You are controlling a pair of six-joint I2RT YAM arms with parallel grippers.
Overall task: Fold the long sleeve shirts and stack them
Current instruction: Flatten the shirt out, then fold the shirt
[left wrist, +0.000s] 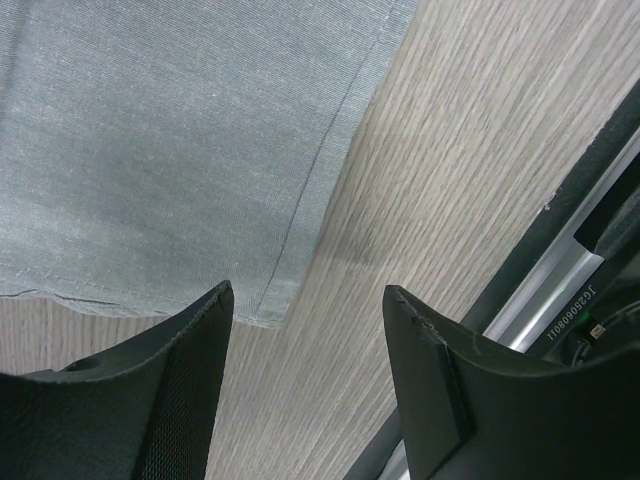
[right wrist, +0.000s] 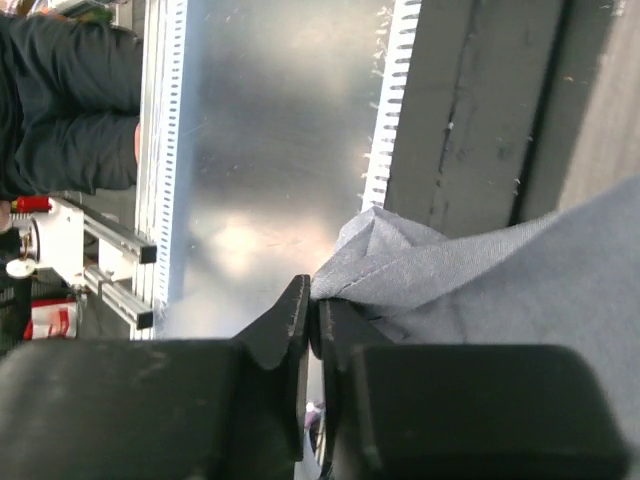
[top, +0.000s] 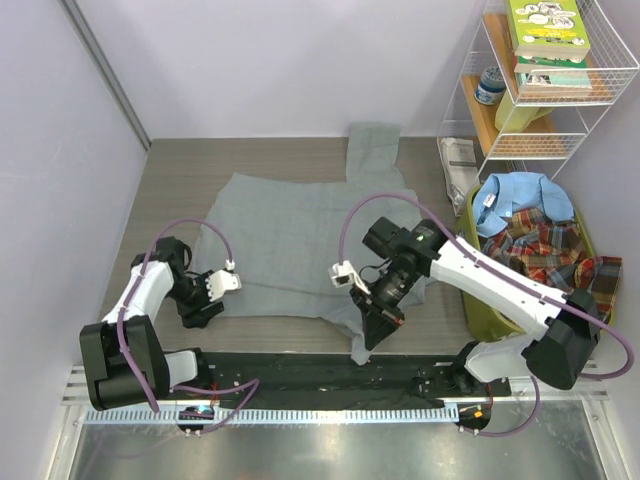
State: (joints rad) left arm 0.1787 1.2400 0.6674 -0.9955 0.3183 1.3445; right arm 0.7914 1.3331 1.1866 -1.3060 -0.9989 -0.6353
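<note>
A plain grey long sleeve shirt (top: 300,240) lies spread flat on the wooden table, one sleeve reaching toward the back wall. My right gripper (top: 372,335) hangs at the shirt's near right part, its jaws nearly together with a fold of the grey cloth (right wrist: 480,280) pinched at the tips (right wrist: 312,295). The left gripper (top: 200,312) hovers at the shirt's near left corner, open, nothing between its fingers (left wrist: 308,290); the hem corner of the shirt (left wrist: 150,130) lies just ahead of them. A light blue shirt (top: 520,200) and a plaid shirt (top: 545,250) sit bunched in a basket.
The green basket (top: 480,300) stands at the table's right edge. Behind it is a white wire shelf (top: 540,110) with books and a jar. A printed sheet (top: 458,160) lies by the shelf. A black strip (top: 330,375) and metal rail run along the near edge.
</note>
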